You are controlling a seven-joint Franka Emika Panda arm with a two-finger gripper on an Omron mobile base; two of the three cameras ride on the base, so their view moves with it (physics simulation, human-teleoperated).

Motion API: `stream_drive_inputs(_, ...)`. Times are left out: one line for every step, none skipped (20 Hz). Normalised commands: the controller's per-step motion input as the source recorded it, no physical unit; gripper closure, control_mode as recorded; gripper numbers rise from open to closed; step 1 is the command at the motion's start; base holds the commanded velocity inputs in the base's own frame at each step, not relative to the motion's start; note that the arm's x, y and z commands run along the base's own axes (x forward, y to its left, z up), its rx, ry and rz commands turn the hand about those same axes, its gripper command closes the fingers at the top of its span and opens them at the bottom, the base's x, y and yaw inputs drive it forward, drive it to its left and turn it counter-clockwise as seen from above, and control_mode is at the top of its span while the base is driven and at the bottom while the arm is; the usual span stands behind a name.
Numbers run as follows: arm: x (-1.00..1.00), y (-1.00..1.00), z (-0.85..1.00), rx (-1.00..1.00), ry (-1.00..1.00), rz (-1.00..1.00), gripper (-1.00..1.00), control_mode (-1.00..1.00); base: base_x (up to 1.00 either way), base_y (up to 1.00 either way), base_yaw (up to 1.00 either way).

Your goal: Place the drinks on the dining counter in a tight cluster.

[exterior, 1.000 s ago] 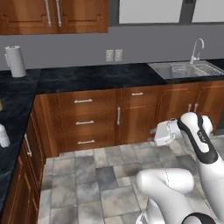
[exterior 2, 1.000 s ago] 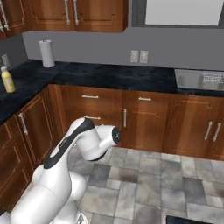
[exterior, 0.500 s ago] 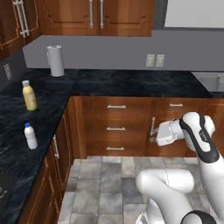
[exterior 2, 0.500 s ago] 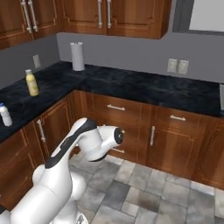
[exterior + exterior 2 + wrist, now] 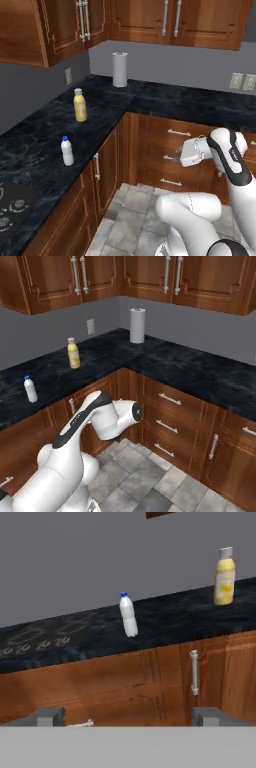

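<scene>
In the hand view the gripper sits at the bottom edge, jaws wide apart and empty. The small white bottle stands upright above it at frame centre, well apart; the yellow juice bottle stands at upper right.

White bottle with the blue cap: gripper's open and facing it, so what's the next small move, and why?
Probably advance the open gripper toward the white bottle: it stands upright and alone on the black counter, nearer than the yellow juice bottle, and well beyond the fingertips.
</scene>
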Motion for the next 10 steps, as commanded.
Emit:
stream_drive_inputs(0.00,0.00,0.00,0.00,0.00,0.00,-1.00,1.00,0.68,0.00,0.56)
stream_drive_inputs(0.00,0.00,0.00,0.00,0.00,0.00,-1.00,1.00,0.69,0.00,0.54)
stream_drive_inputs(0.00,0.00,0.00,0.00,0.00,0.00,-1.00,1.00,0.70,0.00,0.53)
stream_drive_inputs(0.00,0.00,0.00,0.00,0.00,0.00,-1.00,1.00,0.70,0.00,0.53)
stream_drive_inputs(0.00,0.00,0.00,0.00,0.00,0.00,-1.00,1.00,0.69,0.00,0.54)
stream_drive_inputs(0.00,0.00,0.00,0.00,0.00,0.00,-1.00,1.00,0.67,0.00,0.56)
stream_drive_inputs(0.00,0.00,0.00,0.00,0.00,0.00,-1.00,1.00,0.63,0.00,0.59)
stream_drive_inputs(0.00,0.00,0.00,0.00,0.00,0.00,-1.00,1.00,0.62,0.00,0.60)
stream_drive_inputs(0.00,0.00,0.00,0.00,0.00,0.00,-1.00,1.00,0.62,0.00,0.60)
stream_drive_inputs(0.00,0.00,0.00,0.00,0.00,0.00,-1.00,1.00,0.63,-0.02,0.58)
